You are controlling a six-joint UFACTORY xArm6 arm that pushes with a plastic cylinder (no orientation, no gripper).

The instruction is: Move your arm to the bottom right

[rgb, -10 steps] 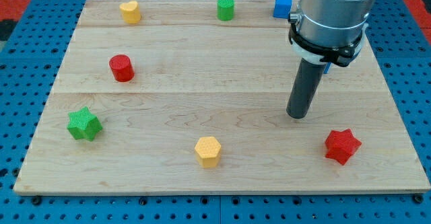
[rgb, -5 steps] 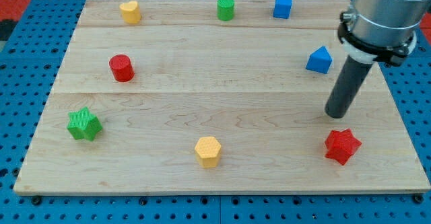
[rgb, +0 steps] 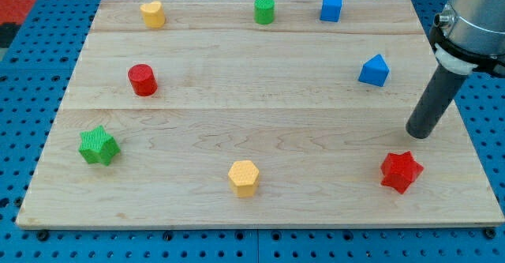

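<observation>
While my tip [rgb: 420,134] sits on the counter [rgb: 237,121] near the view's right edge, it touches no block. It stands above and slightly right of the red star [rgb: 401,170], close to it but with a strip of bare wood between. The blue block [rgb: 374,70], with a peaked top, lies up and to the left of the tip, farther off than the star. The rod leans up to the right into the grey arm housing [rgb: 477,14] at the view's top right corner.

There are no jaws on this arm, only the rod, so nothing is held.

The bottom right corner of the counter lies below and right of the tip, past the red star.

Along the top edge sit a yellow block [rgb: 152,13] with a heart-like shape at left, a green cylinder [rgb: 264,9] near the middle and a blue cube [rgb: 331,7] to its right. A red cylinder [rgb: 143,80] stands on the left side, a green star [rgb: 99,145] below it near the left edge, and a yellow hexagon [rgb: 244,177] near the bottom middle. All of these are well apart from the tip.
</observation>
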